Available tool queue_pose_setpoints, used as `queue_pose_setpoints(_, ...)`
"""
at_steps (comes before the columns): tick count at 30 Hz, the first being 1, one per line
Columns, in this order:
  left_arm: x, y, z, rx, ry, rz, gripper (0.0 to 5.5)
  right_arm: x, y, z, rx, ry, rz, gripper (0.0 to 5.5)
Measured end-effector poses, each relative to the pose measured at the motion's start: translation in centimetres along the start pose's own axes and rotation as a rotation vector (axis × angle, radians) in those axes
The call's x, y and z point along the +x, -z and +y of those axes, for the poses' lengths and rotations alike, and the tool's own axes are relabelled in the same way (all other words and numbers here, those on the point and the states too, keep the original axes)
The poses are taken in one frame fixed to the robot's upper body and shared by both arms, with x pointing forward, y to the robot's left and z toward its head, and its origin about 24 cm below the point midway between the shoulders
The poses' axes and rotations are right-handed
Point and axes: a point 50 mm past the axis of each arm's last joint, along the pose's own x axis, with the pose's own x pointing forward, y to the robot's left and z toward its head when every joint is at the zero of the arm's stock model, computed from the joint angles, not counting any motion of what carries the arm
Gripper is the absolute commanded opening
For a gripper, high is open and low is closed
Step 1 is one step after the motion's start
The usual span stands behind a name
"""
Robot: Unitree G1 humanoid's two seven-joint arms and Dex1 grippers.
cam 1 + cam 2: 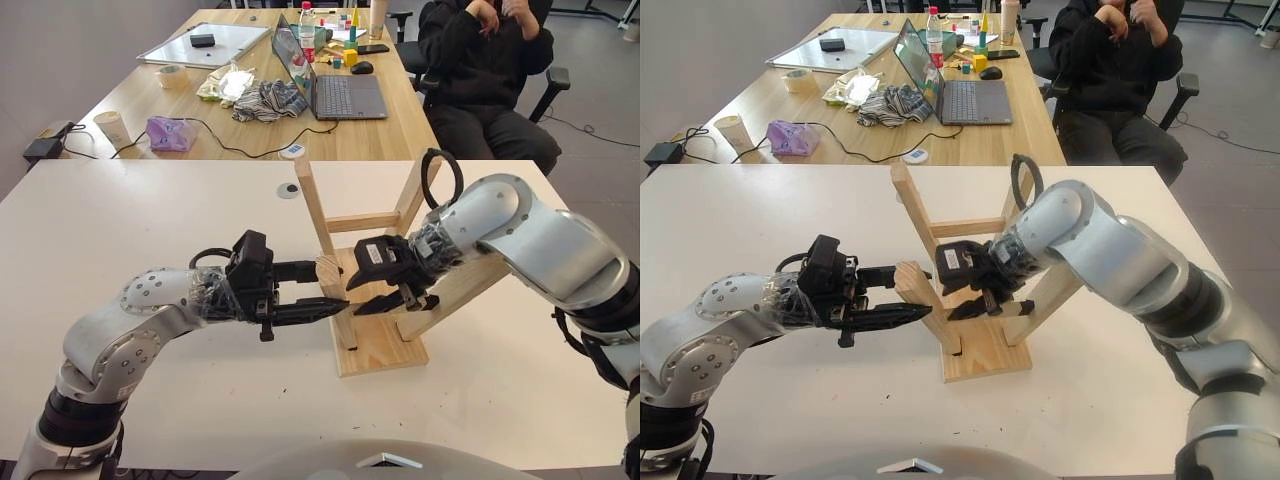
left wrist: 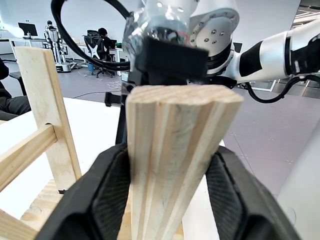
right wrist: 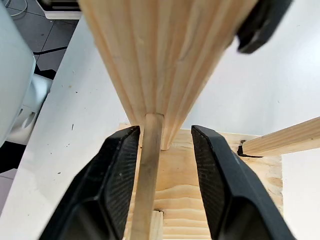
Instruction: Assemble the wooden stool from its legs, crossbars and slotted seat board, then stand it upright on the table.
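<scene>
Both grippers work the upturned stool [image 1: 365,222]: your left gripper [image 1: 325,302] is clamped on the near leg [image 1: 329,268]; your right gripper [image 1: 388,297] sits astride a crossbar [image 3: 150,170], fingers [image 3: 117,190] apart; the seat board [image 1: 390,352] lies flat on the table [image 1: 150,220]; you're likely fitting the crossbar into this leg; next, draw the right gripper away.

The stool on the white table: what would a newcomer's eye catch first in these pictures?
The eye falls first on the wooden stool, which lies upside down in the middle of the white table with its legs pointing up. Both arms meet at it: the left gripper is clamped on the near leg, and the right gripper straddles a thin crossbar with its fingers open.
</scene>
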Motion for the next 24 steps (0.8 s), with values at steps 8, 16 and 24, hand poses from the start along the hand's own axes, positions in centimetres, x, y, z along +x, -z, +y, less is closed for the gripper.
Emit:
queue_pose_setpoints(8,-1.7,-0.3,-0.2,0.018,0.003,0.008,2.15,-9.0,-2.5,-6.0,0.269,0.261,-0.336,1.46)
queue_pose_setpoints(16,-3.9,-0.5,-0.3,0.008,0.057,0.040,2.15,-8.5,2.5,-6.3,0.503,0.413,-0.372,1.22)
queue_pose_setpoints(24,-4.6,-0.4,-0.8,0.052,0.084,0.058,2.48,-8.3,3.7,-5.2,0.552,0.453,-0.395,1.17)
